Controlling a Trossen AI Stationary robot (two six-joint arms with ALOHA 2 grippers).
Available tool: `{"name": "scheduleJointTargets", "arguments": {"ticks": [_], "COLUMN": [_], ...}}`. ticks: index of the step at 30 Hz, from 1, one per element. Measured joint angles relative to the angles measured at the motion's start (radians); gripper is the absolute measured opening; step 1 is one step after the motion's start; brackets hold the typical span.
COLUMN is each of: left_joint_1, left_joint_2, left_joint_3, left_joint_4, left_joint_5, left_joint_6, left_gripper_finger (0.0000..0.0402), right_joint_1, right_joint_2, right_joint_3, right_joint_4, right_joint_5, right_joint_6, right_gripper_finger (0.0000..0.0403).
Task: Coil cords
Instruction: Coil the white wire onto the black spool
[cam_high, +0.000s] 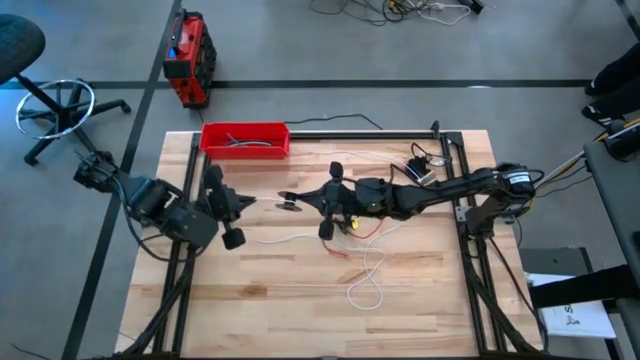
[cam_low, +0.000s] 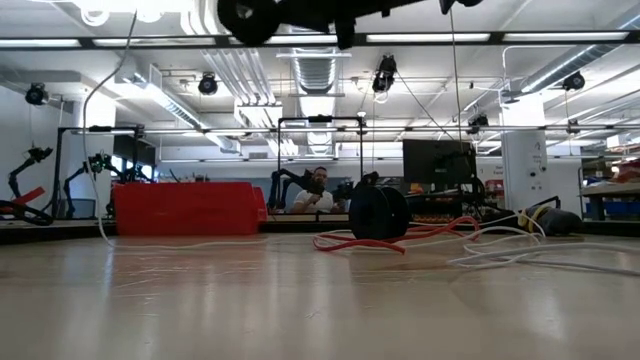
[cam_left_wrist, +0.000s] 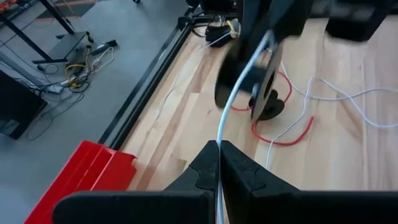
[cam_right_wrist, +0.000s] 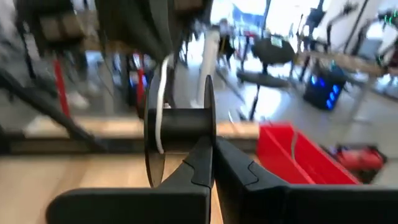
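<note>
Left wrist view: left gripper (cam_left_wrist: 219, 163) pinches white cord (cam_left_wrist: 233, 99); right gripper (cam_right_wrist: 210, 163) clamps black spool (cam_right_wrist: 177, 134). Maintain tension; wind evenly.

White cord (cam_high: 368, 268) and red cord (cam_high: 365, 232) sprawl loosely uncoiled across mid-table.

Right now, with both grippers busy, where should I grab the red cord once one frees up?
Take the red cord at its free tail, which lies flat on bare wood, out from under the right arm. Come straight down from above with the fingers across it. Nearer its spool it tangles with the white cord and sits under that arm.
</note>
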Motion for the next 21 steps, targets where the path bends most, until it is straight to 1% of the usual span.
{"name": "scheduleJointTargets", "arguments": {"ticks": [4,7,9,12,16,18,21], "left_joint_1": [0.000,0.000,0.000,0.004,0.024,0.033,0.047], "left_joint_2": [-0.010,-0.012,-0.016,-0.016,-0.006,0.001,0.004], "left_joint_3": [-0.083,-0.147,-0.198,-0.283,-0.422,-0.486,-0.549], "left_joint_4": [0.080,0.175,0.288,0.540,1.003,1.204,1.392], "left_joint_5": [-0.015,-0.028,-0.063,-0.119,-0.113,-0.112,-0.112], "left_joint_6": [0.005,0.007,0.034,0.155,0.399,0.482,0.523], "left_gripper_finger": [0.0000,0.0000,0.0000,0.0000,0.0000,0.0000,0.0000], "right_joint_1": [0.004,0.005,0.006,0.008,0.010,0.012,0.014], "right_joint_2": [-0.003,-0.003,0.009,0.033,0.090,0.114,0.140], "right_joint_3": [-0.001,-0.009,-0.013,-0.013,-0.012,-0.007,-0.003], "right_joint_4": [0.150,0.239,0.300,0.401,0.553,0.581,0.574], "right_joint_5": [-0.084,-0.097,-0.098,-0.098,-0.077,-0.024,0.074], "right_joint_6": [0.020,0.054,0.077,0.110,0.164,0.166,0.138], "right_gripper_finger": [0.0000,0.0000,0.0000,0.0000,0.0000,0.0000,0.0000]}}
